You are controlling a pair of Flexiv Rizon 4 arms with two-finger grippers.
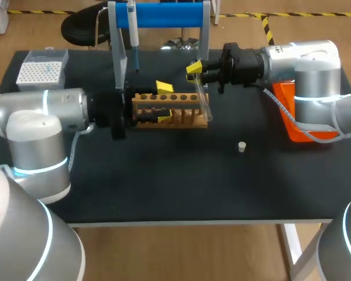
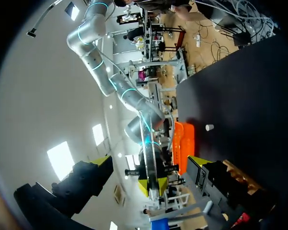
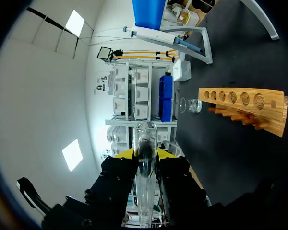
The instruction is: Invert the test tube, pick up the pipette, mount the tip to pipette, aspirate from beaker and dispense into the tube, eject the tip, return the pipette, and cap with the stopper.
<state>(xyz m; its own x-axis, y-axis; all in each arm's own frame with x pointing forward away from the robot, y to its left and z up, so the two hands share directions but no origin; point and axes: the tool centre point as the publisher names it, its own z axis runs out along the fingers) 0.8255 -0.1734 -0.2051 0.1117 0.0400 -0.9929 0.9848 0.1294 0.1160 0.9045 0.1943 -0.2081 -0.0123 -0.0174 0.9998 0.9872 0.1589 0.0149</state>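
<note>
Black tabletop (image 1: 164, 181) carries the whole kit, and I judge the job is v. early: step 1 of the list, nothing finished.

Biggest item is the blue-barred pipette stand (image 1: 164, 14) at the far edge.

The rack (image 1: 181, 111), wooden, sits mid-table. My left gripper (image 1: 164, 104) is in the air well above it, fingers spread wide w/ nothing pinched between them. Both fingers are well clear of the rack, not steadying it.

The orange bin (image 1: 284, 105) sits under my right arm, and the tip box (image 1: 40, 73) is at the far left corner, apart from both arms.

My right gripper (image 3: 145, 152) is clamped on the test tube (image 1: 202, 104), a finger on each side. The tube is out of the rack and tilted over the rack's right end. I can't tell which end is up, so I'd call the invert in progress, not done.

The pipette (image 1: 133, 32) hangs on the stand, so pickup, tip mount, aspirate, dispense, eject & return are all left to do.

The beaker (image 3: 194, 105) shows only in the right wrist view, beyond the rack's far end, w/ no gripper near it.

Smallest is the stopper (image 1: 241, 146), lying loose on the tabletop nearer me, well apart from the tube. Capping is not yet done.
</note>
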